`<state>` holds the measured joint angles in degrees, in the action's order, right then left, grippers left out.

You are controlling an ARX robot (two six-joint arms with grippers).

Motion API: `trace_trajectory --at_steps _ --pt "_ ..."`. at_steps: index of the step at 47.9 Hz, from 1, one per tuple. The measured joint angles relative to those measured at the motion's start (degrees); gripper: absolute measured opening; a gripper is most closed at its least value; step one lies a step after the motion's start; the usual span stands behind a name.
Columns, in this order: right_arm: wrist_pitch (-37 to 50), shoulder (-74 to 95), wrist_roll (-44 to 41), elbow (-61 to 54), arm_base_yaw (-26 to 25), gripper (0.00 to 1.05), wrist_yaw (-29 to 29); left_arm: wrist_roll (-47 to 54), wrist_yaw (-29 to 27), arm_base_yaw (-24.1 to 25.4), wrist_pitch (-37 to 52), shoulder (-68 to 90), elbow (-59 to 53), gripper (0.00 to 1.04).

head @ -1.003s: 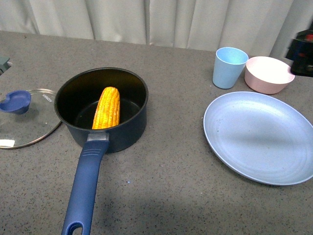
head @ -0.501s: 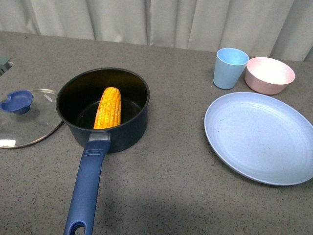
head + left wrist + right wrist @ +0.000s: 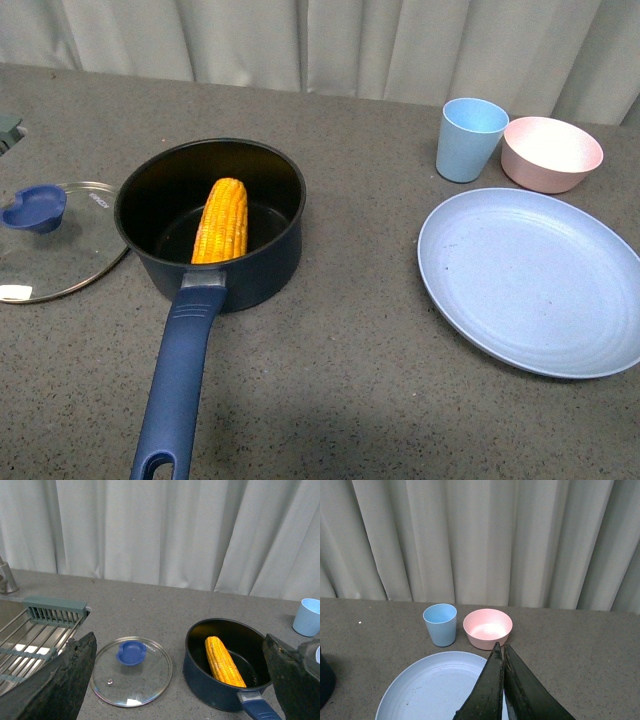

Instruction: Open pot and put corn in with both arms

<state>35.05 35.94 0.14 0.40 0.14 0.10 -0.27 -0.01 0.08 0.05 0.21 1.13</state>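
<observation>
On the grey speckled countertop (image 3: 350,130) before me: the open pot (image 3: 255,265), its glass lid (image 3: 60,255) just beside it, a pale blue plate (image 3: 530,285), light blue cup (image 3: 468,140), pink bowl (image 3: 552,152)

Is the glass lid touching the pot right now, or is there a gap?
Apart. The left wrist view shows a strip of bare table between the glass lid and the pot; the front view overlaps them, so it cannot settle it.
</observation>
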Motion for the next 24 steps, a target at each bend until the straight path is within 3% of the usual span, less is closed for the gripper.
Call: trace_trajectory --at_steps 24 --pt "-17.44 -18.49 0.00 -0.11 0.00 0.01 -0.02 0.00 0.00 0.00 -0.02 0.00 0.00 0.98"
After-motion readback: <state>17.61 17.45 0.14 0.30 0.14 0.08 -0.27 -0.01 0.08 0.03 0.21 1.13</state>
